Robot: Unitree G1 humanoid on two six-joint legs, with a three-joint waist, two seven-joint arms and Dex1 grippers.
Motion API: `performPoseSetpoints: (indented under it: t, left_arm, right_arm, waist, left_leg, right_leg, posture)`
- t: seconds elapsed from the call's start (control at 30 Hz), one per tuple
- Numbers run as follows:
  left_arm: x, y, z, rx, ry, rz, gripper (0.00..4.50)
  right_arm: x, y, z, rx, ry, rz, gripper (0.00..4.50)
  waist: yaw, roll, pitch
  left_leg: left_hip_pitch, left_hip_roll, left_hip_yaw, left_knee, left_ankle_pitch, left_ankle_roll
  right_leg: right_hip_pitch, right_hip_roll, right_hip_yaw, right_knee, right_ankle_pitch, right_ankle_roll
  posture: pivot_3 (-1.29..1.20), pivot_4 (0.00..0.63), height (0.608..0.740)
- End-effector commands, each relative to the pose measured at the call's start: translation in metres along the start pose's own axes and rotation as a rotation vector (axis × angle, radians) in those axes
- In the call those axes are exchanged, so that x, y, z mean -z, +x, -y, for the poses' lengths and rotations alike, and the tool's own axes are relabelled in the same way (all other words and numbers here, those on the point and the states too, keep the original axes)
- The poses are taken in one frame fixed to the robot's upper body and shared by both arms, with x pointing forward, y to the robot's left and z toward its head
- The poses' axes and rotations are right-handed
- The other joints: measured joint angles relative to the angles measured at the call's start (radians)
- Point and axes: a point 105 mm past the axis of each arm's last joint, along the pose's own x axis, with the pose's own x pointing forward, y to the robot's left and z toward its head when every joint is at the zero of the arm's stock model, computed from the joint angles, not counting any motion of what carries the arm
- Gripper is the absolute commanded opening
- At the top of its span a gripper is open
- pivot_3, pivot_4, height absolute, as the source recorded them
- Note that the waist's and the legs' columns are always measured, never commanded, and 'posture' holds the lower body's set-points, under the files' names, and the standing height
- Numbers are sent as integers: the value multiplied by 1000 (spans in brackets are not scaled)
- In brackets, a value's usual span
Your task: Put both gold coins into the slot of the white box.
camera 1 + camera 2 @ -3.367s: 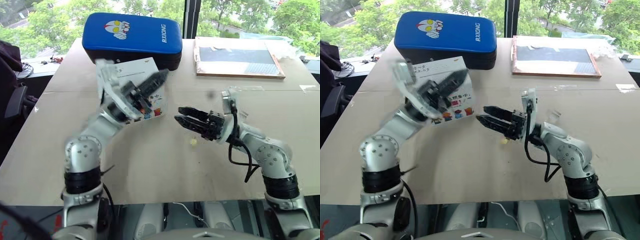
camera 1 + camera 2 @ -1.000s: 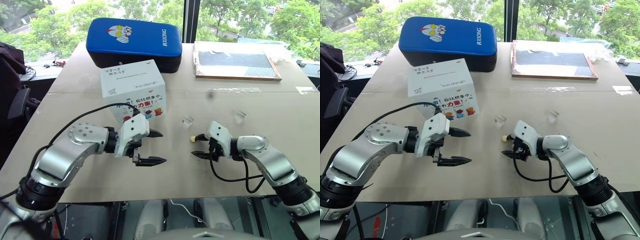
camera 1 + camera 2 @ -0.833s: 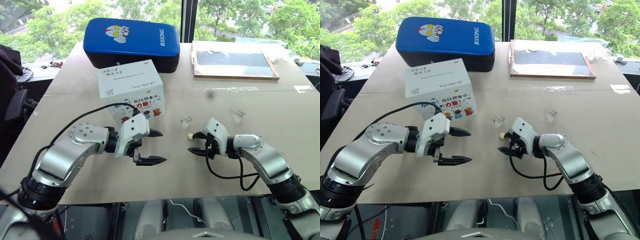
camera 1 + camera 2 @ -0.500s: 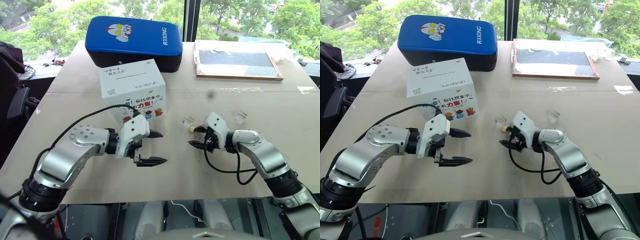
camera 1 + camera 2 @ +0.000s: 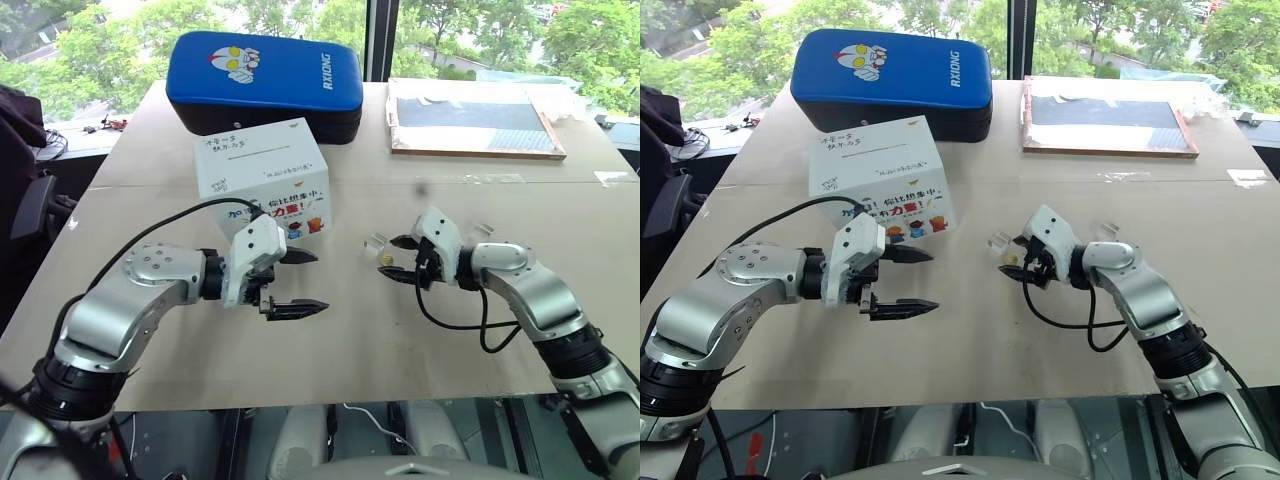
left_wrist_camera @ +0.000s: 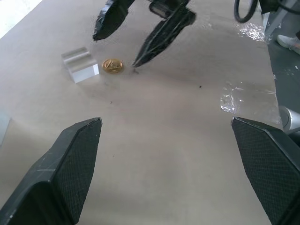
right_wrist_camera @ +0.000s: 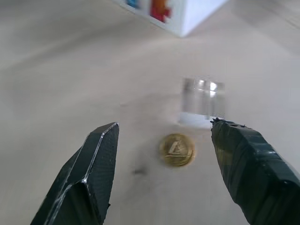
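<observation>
The white cardboard cube box [image 5: 264, 187], printed with cartoon children on its near side, stood on the tan table [image 5: 330, 350] toward the left, in front of the blue padded case [image 5: 265, 80]. A thin dark slot [image 5: 263, 147] ran across the box's plain white top face beside small handwriting; whether anything lay inside the box could not be told.

Right of the box, one small shiny gold coin [image 7: 176, 149] lay flat on the table, just beside a small clear plastic holder [image 7: 203, 101]. A second clear holder [image 5: 482, 231] lay farther right, partly hidden behind the right arm. A second coin could not be made out. A flat wooden-framed board [image 5: 474, 118] lay at the table's far right.

The left gripper [image 5: 298, 282] hung low in front of the box, pointing rightward and slightly downward, its two black fingers spread wide and holding nothing. The right gripper [image 5: 398, 258] pointed leftward and slightly downward at the coin, its fingers parted to either side of the coin and not touching it. In the left wrist view the right gripper's fingertips [image 6: 154, 42] stood just above the table, near the coin.
</observation>
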Motion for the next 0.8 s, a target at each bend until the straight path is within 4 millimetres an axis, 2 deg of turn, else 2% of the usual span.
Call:
performPoseSetpoints:
  t: [0.03,0.2,0.33,0.37,0.47,0.53,0.6,0.8]
  left_arm:
    - [-9,-6,-3,-12,37,15,4500]
    - [-8,-6,-5,-16,35,8,4500]
    - [-5,-5,-5,-14,43,-20,4500]
    - [-5,-5,-5,-13,45,-23,4500]
    - [-8,-4,-3,0,62,-11,4500]
    - [-11,-4,-4,-1,67,-7,4500]
    - [-10,-4,-6,-5,71,-14,4500]
    - [-8,-4,-6,-7,73,-20,4500]
  right_arm:
    - [0,4,3,24,-13,-5,3365]
    - [16,8,1,17,-25,-88,3365]
    - [21,10,-2,9,-29,-124,3365]
    - [22,11,-3,5,-32,-132,2836]
    - [25,12,-9,-28,4,-147,1763]
    - [29,12,-13,-52,5,-179,791]
    - [33,11,-14,-58,-11,-209,34]
    - [34,12,-14,-53,-32,-221,34]
  waist:
    - [0,0,0]
    - [-2,0,0]
    - [-3,0,0]
    - [-3,0,0]
    - [-3,0,0]
    - [-3,0,0]
    - [-2,0,-1]
    - [-2,0,-1]
  left_leg:
    - [0,0,0,0,0,0]
    - [0,0,0,-1,0,0]
    - [1,0,0,-2,0,0]
    - [1,0,0,-2,0,0]
    - [1,0,0,-2,0,0]
    - [1,0,0,-2,0,0]
    - [1,0,0,-2,0,0]
    - [1,0,0,-2,0,0]
  right_leg:
    - [0,0,0,0,0,0]
    - [0,0,0,-1,0,0]
    - [0,0,0,0,0,0]
    - [0,0,0,0,0,0]
    - [0,0,0,-1,0,0]
    - [0,0,0,-1,0,0]
    - [0,0,0,0,0,0]
    - [0,0,0,-1,0,0]
  posture:
    - [0,150,740]
    - [0,150,740]
    - [0,150,740]
    - [0,150,740]
    - [0,150,740]
    - [0,150,740]
    - [0,150,740]
    - [0,150,740]
